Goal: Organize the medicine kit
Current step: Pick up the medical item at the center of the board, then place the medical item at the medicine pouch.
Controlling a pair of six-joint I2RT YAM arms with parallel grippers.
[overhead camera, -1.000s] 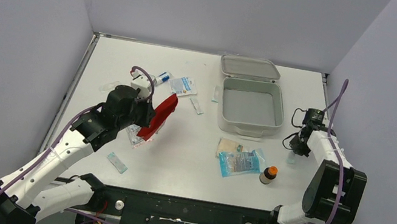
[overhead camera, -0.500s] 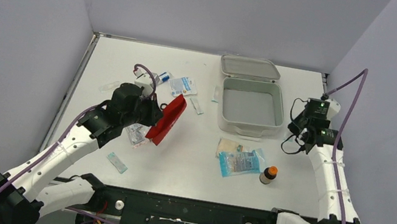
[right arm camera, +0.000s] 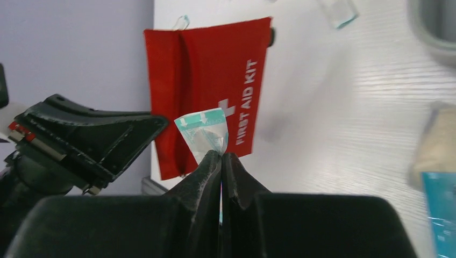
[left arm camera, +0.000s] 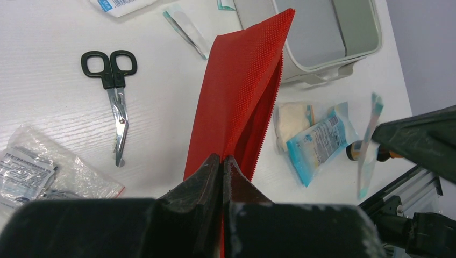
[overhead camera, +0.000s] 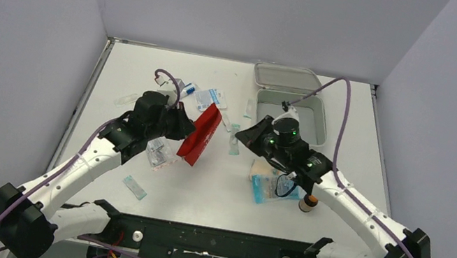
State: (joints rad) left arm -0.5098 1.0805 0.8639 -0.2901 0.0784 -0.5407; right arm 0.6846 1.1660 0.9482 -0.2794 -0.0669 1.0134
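The medicine kit (overhead camera: 269, 99) is a pale grey box with its lid (overhead camera: 288, 77) open at the back; my right arm crosses over it. It also shows in the left wrist view (left arm camera: 317, 32). My left gripper (overhead camera: 181, 125) is shut on the edge of the red First Aid Kit pouch (overhead camera: 202, 133) and holds it up off the table, open edge toward the right (left arm camera: 242, 97). My right gripper (overhead camera: 243, 138) is shut on a small teal-edged sachet (right arm camera: 204, 134), held just right of the pouch (right arm camera: 215, 80). The sachet hangs upright in the left wrist view (left arm camera: 368, 145).
Black scissors (left arm camera: 114, 91) and a clear bag of packets (left arm camera: 32, 172) lie under the left arm. A blue packet (overhead camera: 276, 187), gauze pad (overhead camera: 261, 168) and orange-capped bottle (overhead camera: 307, 202) lie at front right. More sachets lie near the back (overhead camera: 211, 99). A small strip (overhead camera: 135, 187) lies front left.
My right arm has swung from the right side of the table to the middle, carrying the sachet up to the pouch. My left gripper has moved the pouch slightly right.
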